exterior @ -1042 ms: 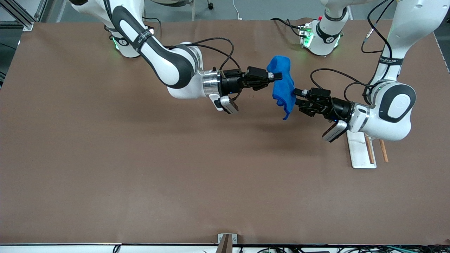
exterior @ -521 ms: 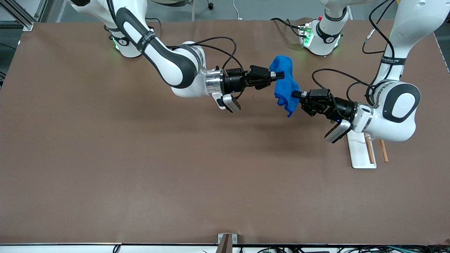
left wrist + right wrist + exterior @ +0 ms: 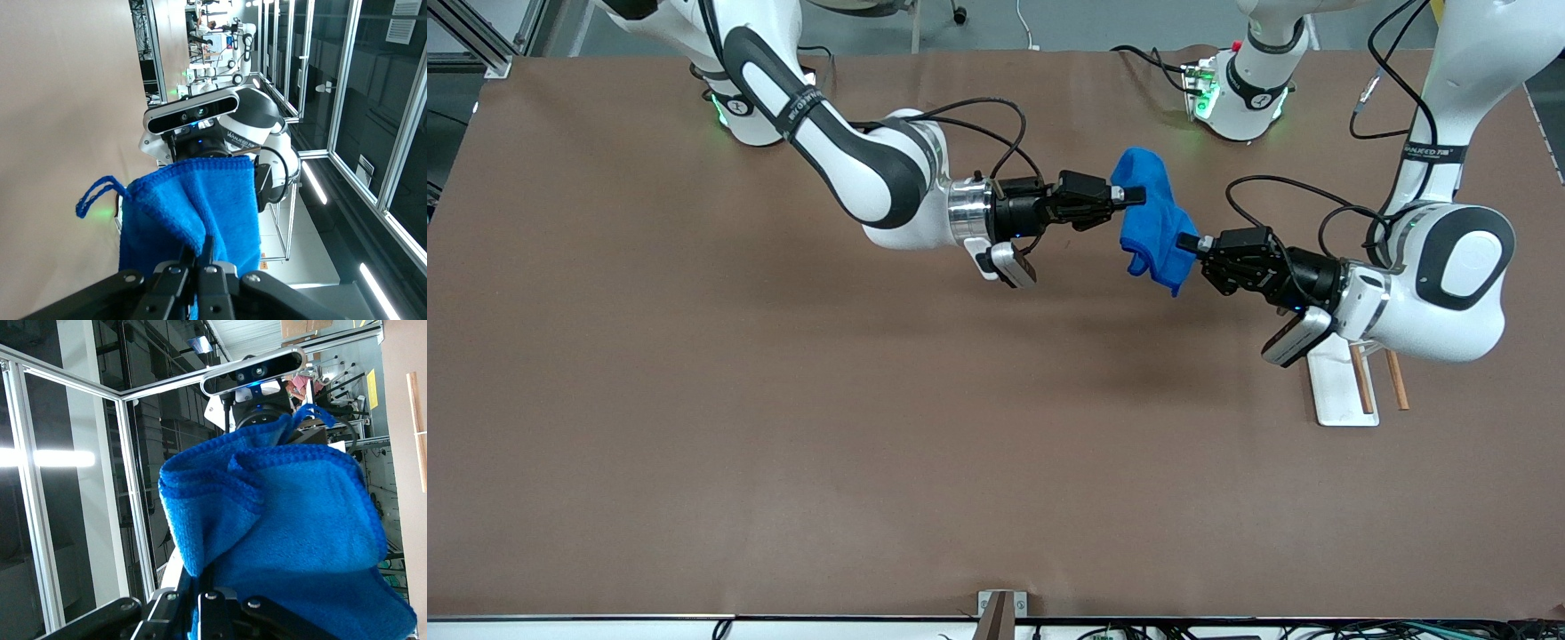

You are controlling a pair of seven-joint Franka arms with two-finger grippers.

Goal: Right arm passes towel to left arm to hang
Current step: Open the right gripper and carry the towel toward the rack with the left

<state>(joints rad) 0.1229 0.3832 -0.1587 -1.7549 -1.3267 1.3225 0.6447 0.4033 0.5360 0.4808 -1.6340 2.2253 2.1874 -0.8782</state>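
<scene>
Towel point(image 3: 1152, 222): bright blue, bunched and folded, held up in the air over the brown counter point(image 3: 783, 427), in the stretch between the two arm bases. It is strung between both pincers, touching nothing below. Small loop tag point(image 3: 93, 197) sticks out free at one corner in the left wrist view.

Right pincer point(image 3: 1129, 194): reaches in from the right arm's end, fingers pressed together on the towel's upper edge. Right wrist view shows cloth point(image 3: 280, 540) bulging straight out of the closed fingertips.

Left pincer point(image 3: 1190, 243): comes in from the left arm's end, fingers pinched shut on the lower part of the towel. Left wrist view shows the fingertips meeting with a fold of blue cloth point(image 3: 200, 213) clamped between them.

Outward: a white stand with thin wooden rods point(image 3: 1347, 382) sits on the counter at the left arm's end, partly under the left arm's wrist. Likely the hanging rack; the towel is well apart from it.

Progress, as judged: the towel is lifted and carried to the meeting point, and the receiving grip is made. Both arms hold at once, so the handover is mid-way. Left to do: right pincer lets go and backs off, then the left arm carries the towel to the stand and drapes it. Hanging not yet started.
</scene>
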